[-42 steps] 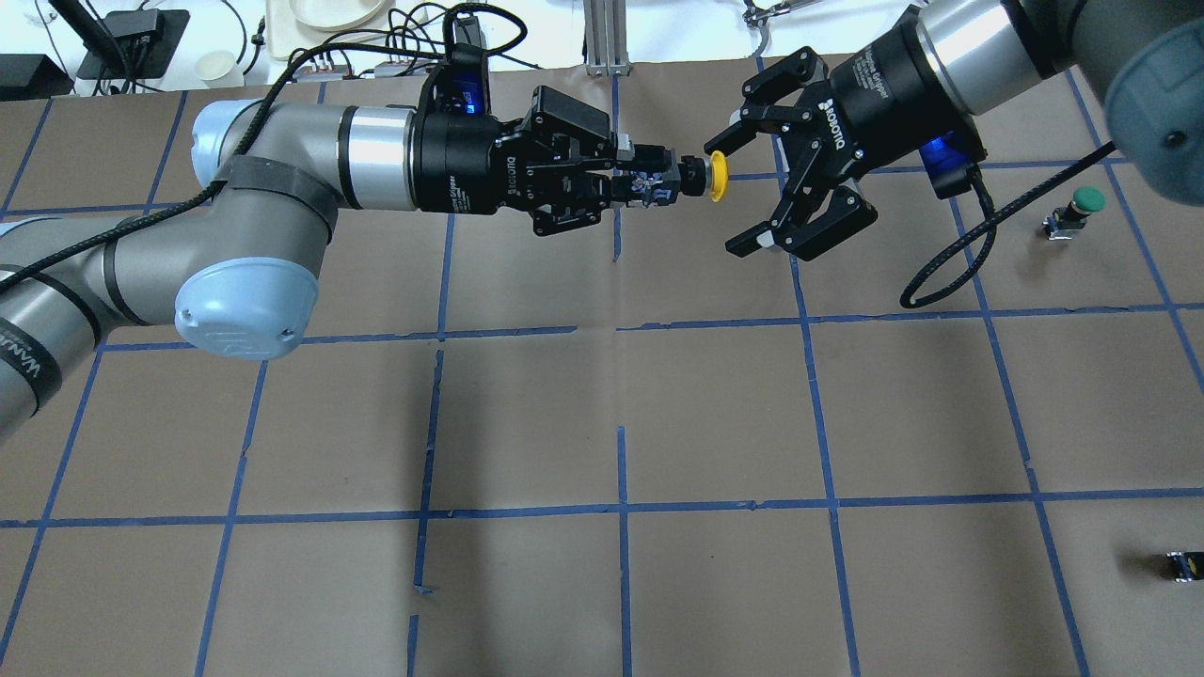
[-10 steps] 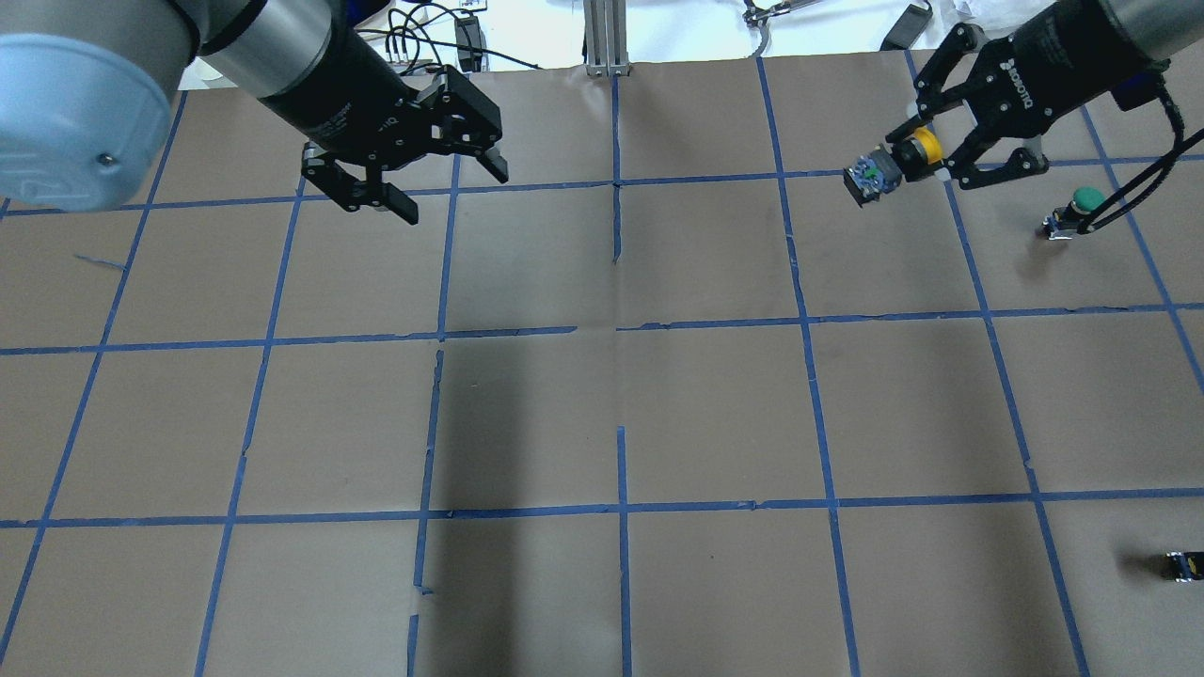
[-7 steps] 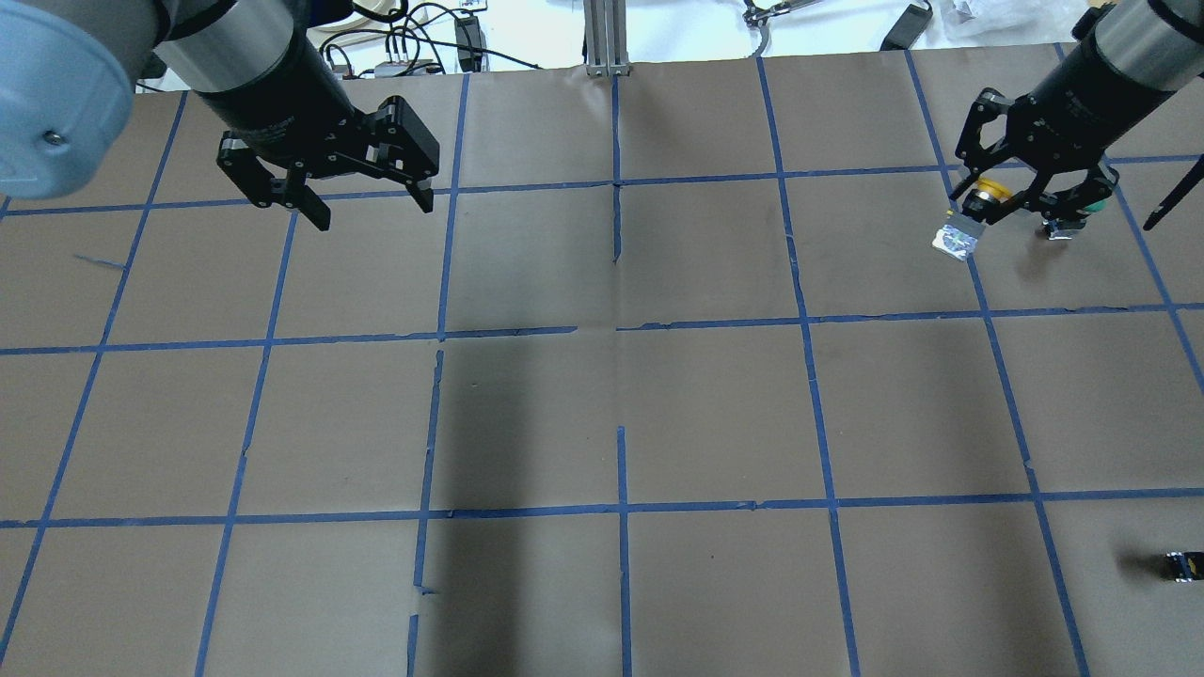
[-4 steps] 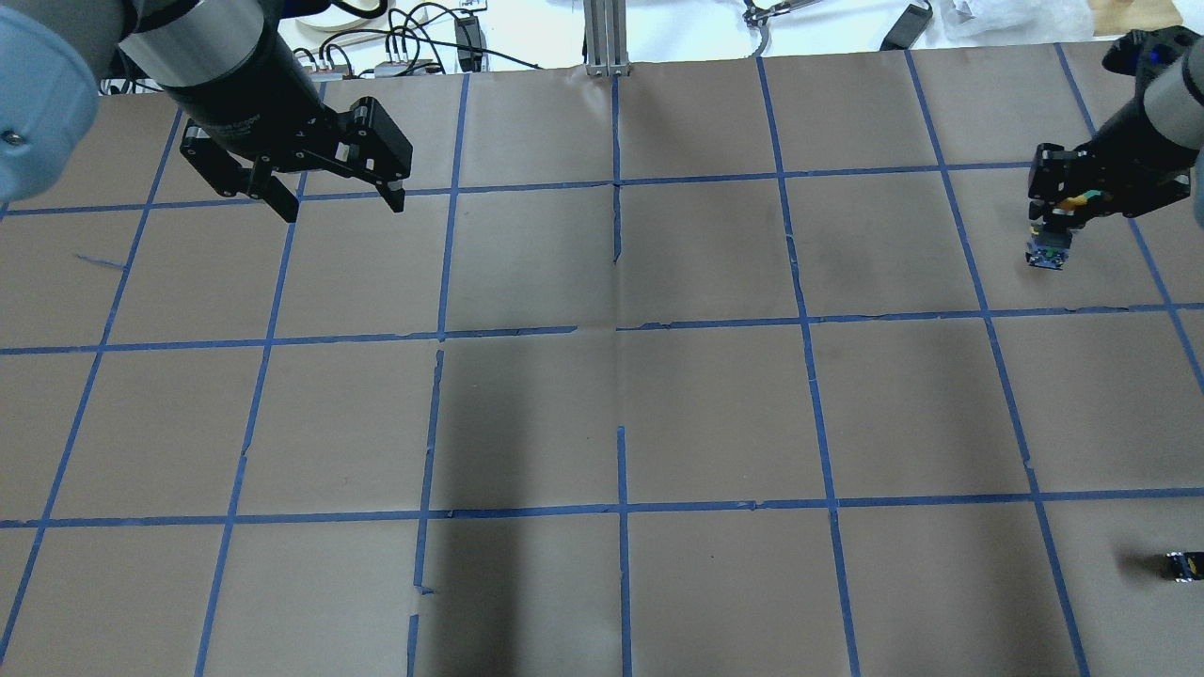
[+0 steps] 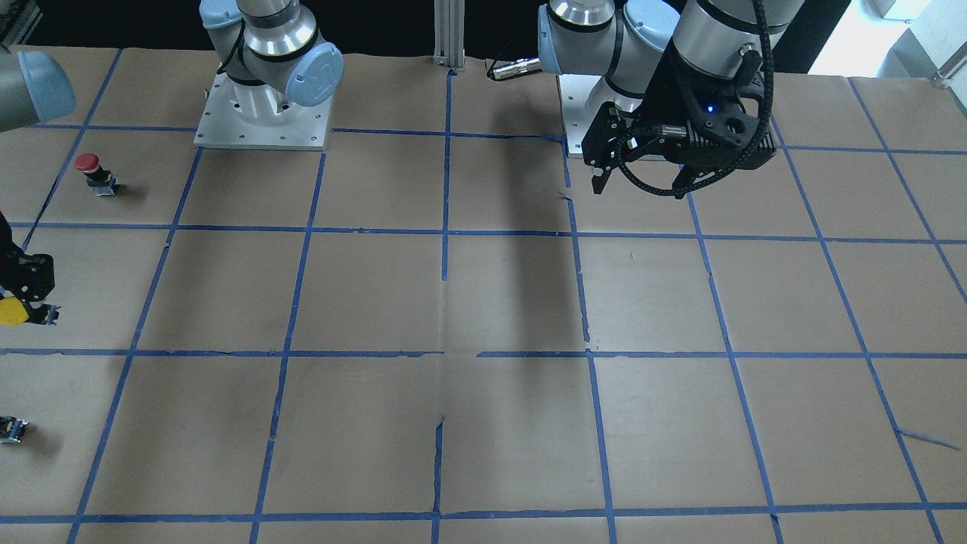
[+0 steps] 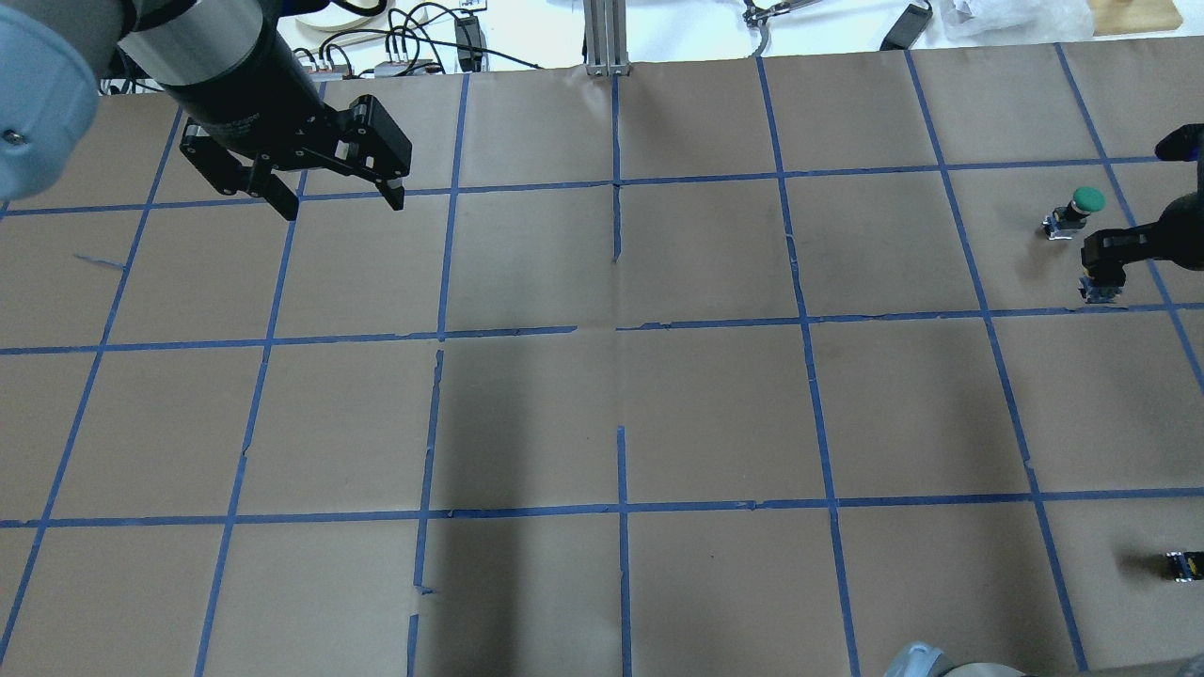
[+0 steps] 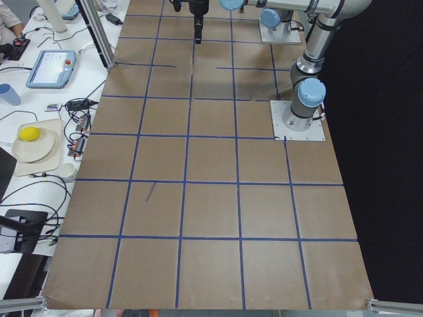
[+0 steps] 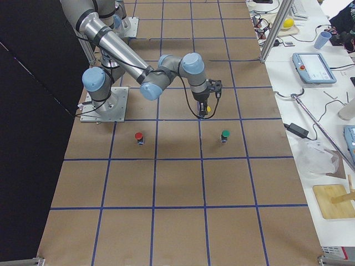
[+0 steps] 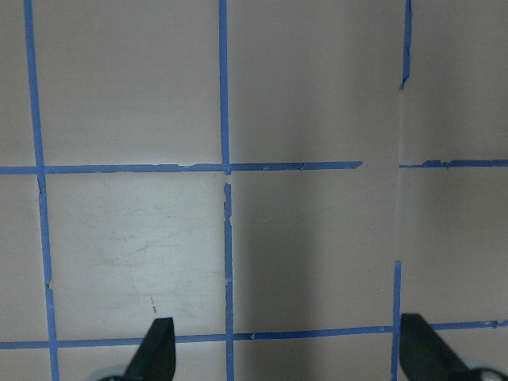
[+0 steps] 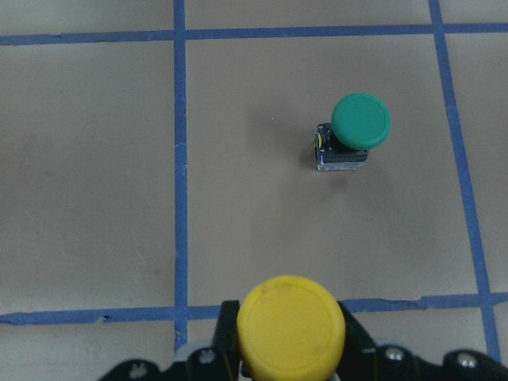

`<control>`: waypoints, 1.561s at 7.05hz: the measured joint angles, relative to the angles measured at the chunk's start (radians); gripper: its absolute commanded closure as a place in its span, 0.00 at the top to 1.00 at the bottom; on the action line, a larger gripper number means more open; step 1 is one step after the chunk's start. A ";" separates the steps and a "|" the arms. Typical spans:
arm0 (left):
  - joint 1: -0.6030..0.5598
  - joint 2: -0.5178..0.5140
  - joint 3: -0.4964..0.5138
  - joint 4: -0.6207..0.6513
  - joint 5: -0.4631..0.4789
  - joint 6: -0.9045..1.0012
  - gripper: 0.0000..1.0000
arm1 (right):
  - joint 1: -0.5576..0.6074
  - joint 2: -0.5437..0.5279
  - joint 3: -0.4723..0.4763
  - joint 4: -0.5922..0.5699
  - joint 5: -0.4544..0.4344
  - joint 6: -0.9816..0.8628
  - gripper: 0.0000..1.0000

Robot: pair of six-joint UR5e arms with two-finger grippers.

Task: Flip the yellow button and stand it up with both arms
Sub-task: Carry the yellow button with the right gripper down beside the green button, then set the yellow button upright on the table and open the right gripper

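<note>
Now, yellow button (image 10: pixel 292 325) in right tool (image 6: pixel 1102 268)

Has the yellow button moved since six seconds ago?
Yes. In the overhead view the yellow button went from far left of the green button to just below and right of it.

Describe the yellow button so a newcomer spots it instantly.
At the table end on the robot's own right, the right gripper points down at a slant. In its grip is the yellow button, cap up, beside a green button; only its cap is yellow.

Bright, even light; a soft shadow crosses the table (image 6: pixel 715 414).
</note>
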 measured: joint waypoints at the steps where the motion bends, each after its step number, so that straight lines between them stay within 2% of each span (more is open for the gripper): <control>1: 0.000 -0.001 0.000 0.001 -0.001 0.000 1.00 | -0.055 -0.001 0.033 -0.023 0.060 -0.067 0.01; 3: 0.001 -0.008 0.005 0.003 -0.004 0.000 1.00 | -0.149 -0.001 0.080 -0.050 0.180 -0.184 0.01; 5: 0.001 -0.018 0.014 0.003 -0.005 -0.001 1.00 | -0.196 0.001 0.136 -0.156 0.238 -0.258 0.01; 7: 0.001 -0.019 0.016 0.003 -0.006 -0.001 1.00 | -0.226 0.008 0.175 -0.203 0.265 -0.296 0.01; 11: 0.001 -0.019 0.015 0.003 -0.006 -0.001 1.00 | -0.234 0.050 0.192 -0.210 0.273 -0.313 0.02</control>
